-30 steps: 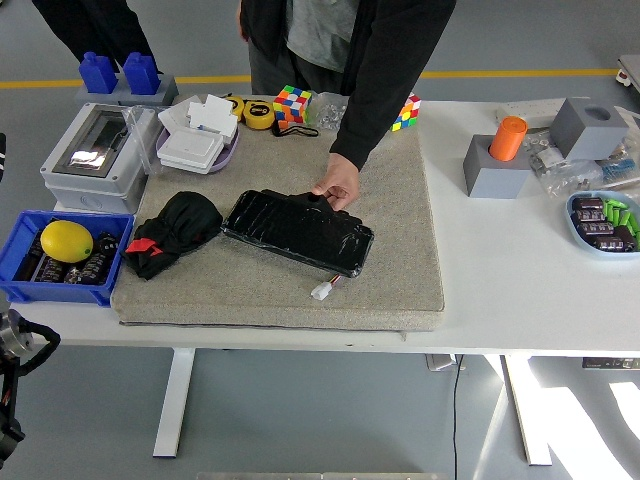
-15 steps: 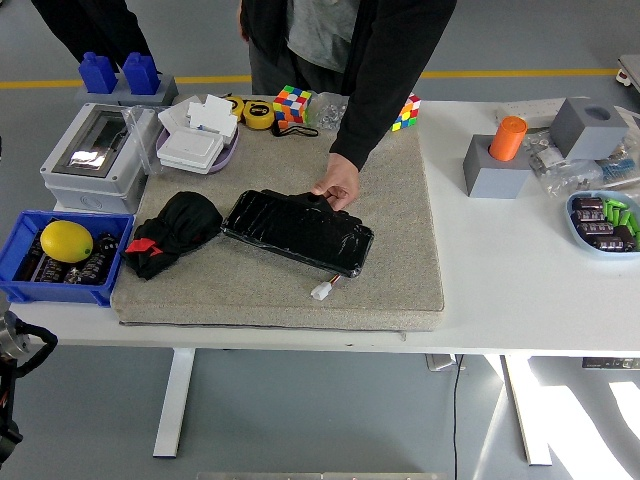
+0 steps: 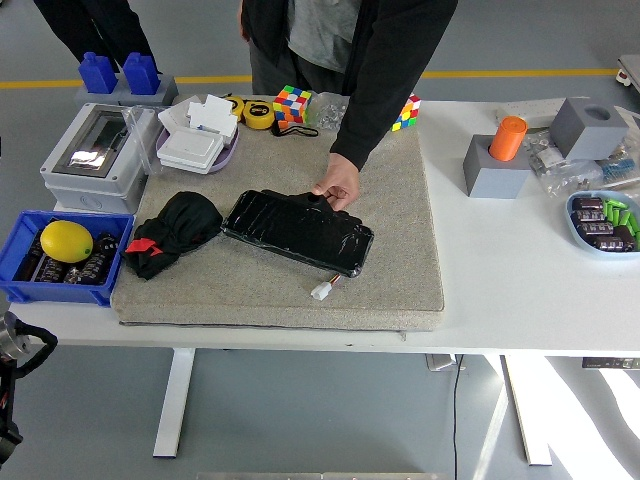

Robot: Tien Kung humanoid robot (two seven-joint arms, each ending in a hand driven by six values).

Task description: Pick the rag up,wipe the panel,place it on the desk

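The black rag (image 3: 176, 231), with a bit of red showing at its left, lies bunched on the left part of the grey mat (image 3: 400, 260). Right beside it lies the black glossy panel (image 3: 298, 230), set at a slant, with a white connector (image 3: 322, 291) on a short wire at its front edge. A person at the far side rests a hand (image 3: 338, 186) on the panel's far edge. My left hand (image 3: 18, 350) hangs below the table's front left corner, well short of the rag. My right arm is out of sight.
A blue bin (image 3: 20, 235) with a lemon (image 3: 66, 240) stands left of the mat, a grey electrical box (image 3: 95, 155) behind it. Cubes, a tape measure and a purple tray line the back. At the right are grey blocks, an orange cylinder (image 3: 508, 137) and a parts dish (image 3: 603, 222).
My left hand has stayed still at the lower left corner. The person's hand, the rag and the panel have not moved.
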